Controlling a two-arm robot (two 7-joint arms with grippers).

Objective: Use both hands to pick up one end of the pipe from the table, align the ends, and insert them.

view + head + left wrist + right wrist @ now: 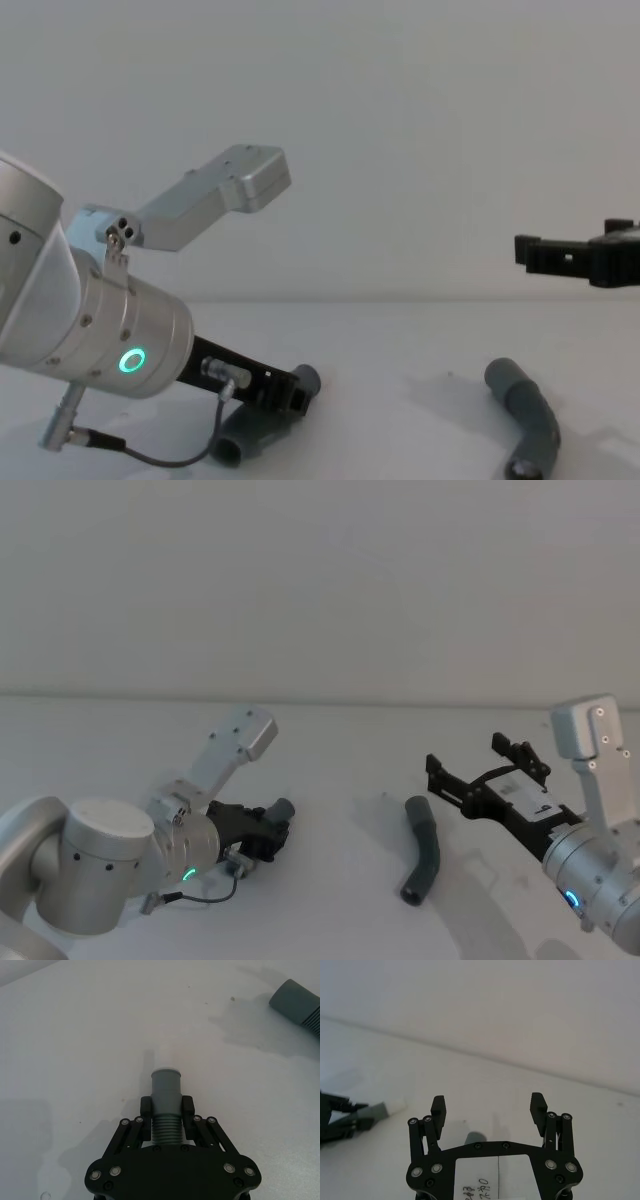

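Note:
My left gripper (268, 832) (166, 1105) (290, 392) is shut near one end of a dark grey pipe piece (165, 1091) (250, 437), low over the white table (330, 745). That piece's white-rimmed end (166, 1070) points away from the wrist. The other bent grey pipe piece (423, 861) (530, 420) (298, 1005) lies loose on the table at centre right. Just right of it and higher up, my right gripper (472, 762) (489, 1105) (560, 255) stands open and empty, with that piece's grey end (476, 1138) below its fingers.
A plain pale wall rises behind the table's far edge (320, 702). A thin cable (150, 458) hangs from the left wrist close to the table surface.

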